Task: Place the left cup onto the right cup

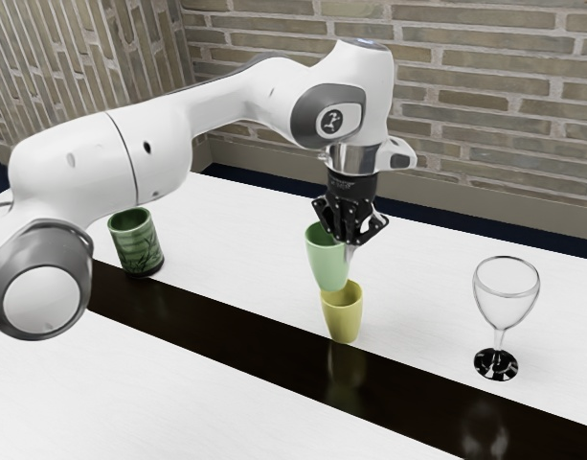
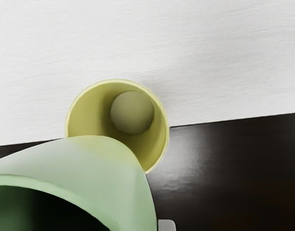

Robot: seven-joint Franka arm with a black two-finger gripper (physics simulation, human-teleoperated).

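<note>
A light green cup (image 1: 327,261) hangs in the air with my gripper (image 1: 348,237) shut on its rim. Its base sits just above the rim of a yellow-green cup (image 1: 343,310), which stands upright at the edge of the table's dark stripe. In the wrist view the light green cup (image 2: 84,183) looms large under my hand, and the yellow-green cup (image 2: 119,122) lies open-mouthed just beyond it, partly covered by the held cup. The held cup is offset a little toward the exterior view's left of the standing cup.
A dark green patterned cup (image 1: 136,242) stands at the exterior view's left, behind my arm. A clear wine glass (image 1: 504,311) stands at the right just behind the dark stripe. The white table (image 1: 245,216) ends at a brick wall behind.
</note>
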